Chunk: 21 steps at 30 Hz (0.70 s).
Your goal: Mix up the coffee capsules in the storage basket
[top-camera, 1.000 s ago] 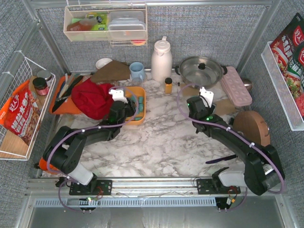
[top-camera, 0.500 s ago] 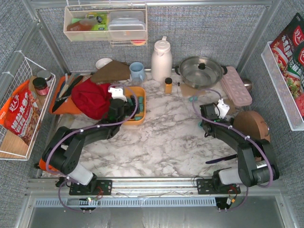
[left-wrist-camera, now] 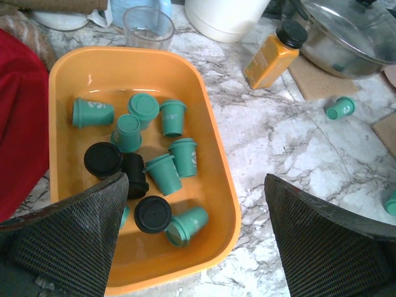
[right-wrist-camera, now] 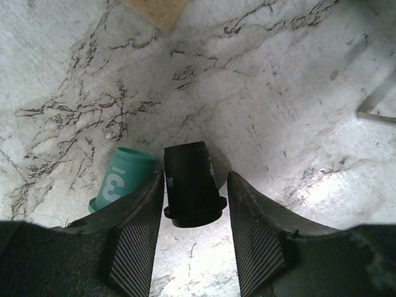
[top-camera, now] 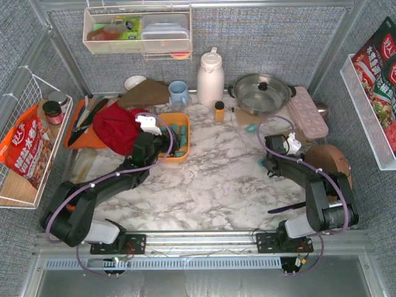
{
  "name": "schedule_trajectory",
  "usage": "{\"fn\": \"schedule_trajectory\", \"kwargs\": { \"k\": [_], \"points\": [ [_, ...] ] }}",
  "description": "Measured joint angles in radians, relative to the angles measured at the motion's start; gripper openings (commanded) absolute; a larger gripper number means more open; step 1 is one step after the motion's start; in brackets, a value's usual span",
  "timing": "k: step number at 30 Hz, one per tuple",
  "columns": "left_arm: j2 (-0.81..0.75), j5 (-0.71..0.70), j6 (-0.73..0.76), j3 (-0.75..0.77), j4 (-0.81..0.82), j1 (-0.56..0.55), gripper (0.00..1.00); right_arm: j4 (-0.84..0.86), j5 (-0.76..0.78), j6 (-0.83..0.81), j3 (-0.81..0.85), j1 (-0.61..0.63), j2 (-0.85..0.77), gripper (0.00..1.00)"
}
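Note:
The orange-yellow storage basket (left-wrist-camera: 224, 185) holds several teal coffee capsules (left-wrist-camera: 164, 174) and three black ones (left-wrist-camera: 153, 214). My left gripper (left-wrist-camera: 192, 238) is wide open and empty above the basket's near end; in the top view it (top-camera: 162, 136) is at the basket's (top-camera: 184, 153) left side. My right gripper (right-wrist-camera: 193, 185) is low over the marble at the right (top-camera: 267, 162). Its jaws straddle a black capsule (right-wrist-camera: 189, 179) lying on the table, with a thin gap at the right finger (right-wrist-camera: 260, 235). A teal capsule (right-wrist-camera: 122, 179) lies just left of the left finger.
A loose teal capsule (top-camera: 250, 128) lies near the pot (top-camera: 261, 91). An amber bottle (left-wrist-camera: 272, 54) stands right of the basket and a clear glass (left-wrist-camera: 147, 26) behind it. A red cloth (top-camera: 119, 127) lies left of the basket. The pink egg tray (top-camera: 308, 111) and a wooden board (top-camera: 328, 164) are at the right.
My right gripper has come down around the black capsule. My left gripper has drawn back slightly to the left of the basket.

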Motion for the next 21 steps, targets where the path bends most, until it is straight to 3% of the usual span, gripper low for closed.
{"fn": "schedule_trajectory", "kwargs": {
  "k": [14,21],
  "points": [
    [0.009,0.049,-0.023,0.043,-0.098,0.0,0.99,-0.002,-0.039,0.01,0.011,-0.013,0.02,0.33],
    [0.019,0.101,-0.021,0.043,-0.097,0.0,0.99,-0.053,-0.048,-0.045,0.016,-0.009,-0.085,0.25]
  ]
}}
